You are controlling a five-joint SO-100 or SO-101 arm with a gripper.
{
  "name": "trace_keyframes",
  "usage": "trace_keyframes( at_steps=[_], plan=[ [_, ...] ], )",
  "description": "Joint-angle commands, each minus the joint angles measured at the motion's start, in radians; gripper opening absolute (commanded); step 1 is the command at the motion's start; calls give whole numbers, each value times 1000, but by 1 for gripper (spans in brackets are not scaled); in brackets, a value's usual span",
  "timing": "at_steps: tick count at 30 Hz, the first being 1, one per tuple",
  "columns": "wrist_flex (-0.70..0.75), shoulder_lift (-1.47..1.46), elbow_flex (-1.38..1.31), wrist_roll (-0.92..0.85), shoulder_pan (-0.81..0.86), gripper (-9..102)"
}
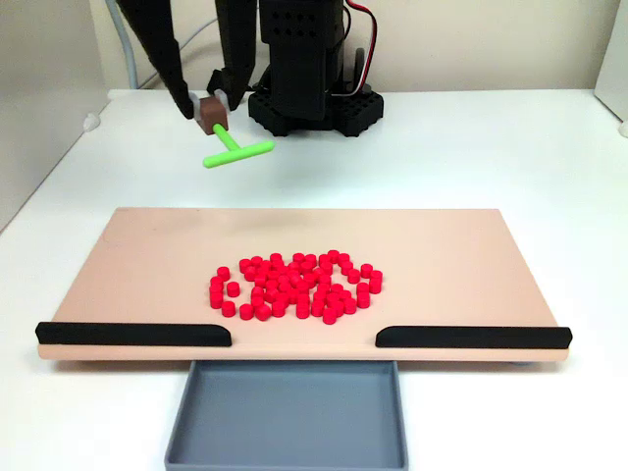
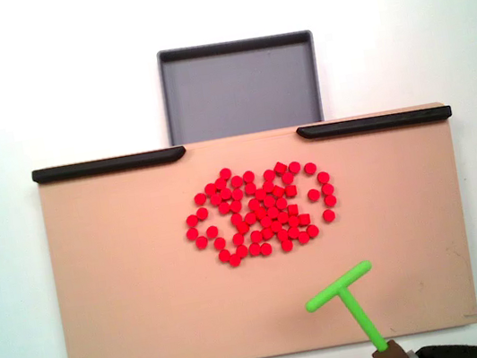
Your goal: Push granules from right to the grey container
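Big tan board [image 1: 147, 255] takes up most of the table, grey container [image 1: 287, 412] sits empty at its front edge. Granules [image 1: 294, 286] are clumped mid-board. Gripper [image 1: 208, 110] is clamped on the brown-handled green pusher [image 1: 235, 149], hovering behind the board.

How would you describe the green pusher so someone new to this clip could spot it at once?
Start at the tan board carrying the cluster of red granules. In the top-down fixed view, look toward the board's lower right edge, where the gripper holds a brown block. From that block sticks the green pusher, a T-shaped rod and the only green thing here.
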Motion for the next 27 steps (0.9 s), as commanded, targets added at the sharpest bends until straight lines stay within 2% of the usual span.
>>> trace_keyframes(
  at_steps=[1,4,13,21,27],
  plan=[
    [-2,-28,-55,-109,29,0],
    [-3,-52,-64,-233,54,0],
    [-153,-143,-64,-529,106,0],
    [-156,-193,-87,-784,138,0],
    [-156,-275,-169,-905,150,0]
  ],
)
